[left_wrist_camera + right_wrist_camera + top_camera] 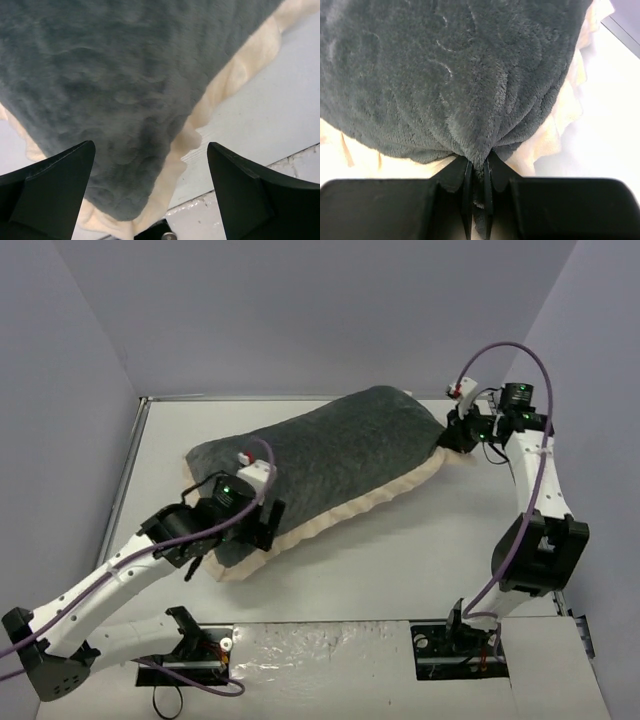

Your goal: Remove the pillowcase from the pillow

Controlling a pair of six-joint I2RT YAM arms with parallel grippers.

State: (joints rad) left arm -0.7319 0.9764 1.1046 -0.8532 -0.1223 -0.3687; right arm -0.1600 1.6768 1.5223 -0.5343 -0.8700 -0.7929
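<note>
Pillowcase [445, 75] pinched between right fingers [454, 176], corner perhaps

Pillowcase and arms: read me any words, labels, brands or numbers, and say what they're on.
No text can be read in any view. The pillowcase is plain grey fuzz with a cream frill, no label showing. The red-and-white bits by each wrist are too small to tell.

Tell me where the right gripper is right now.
In the top view the right gripper sits at the far right of the table, at the right end of the pillowcase, shut on a pinch of its grey fabric.
</note>
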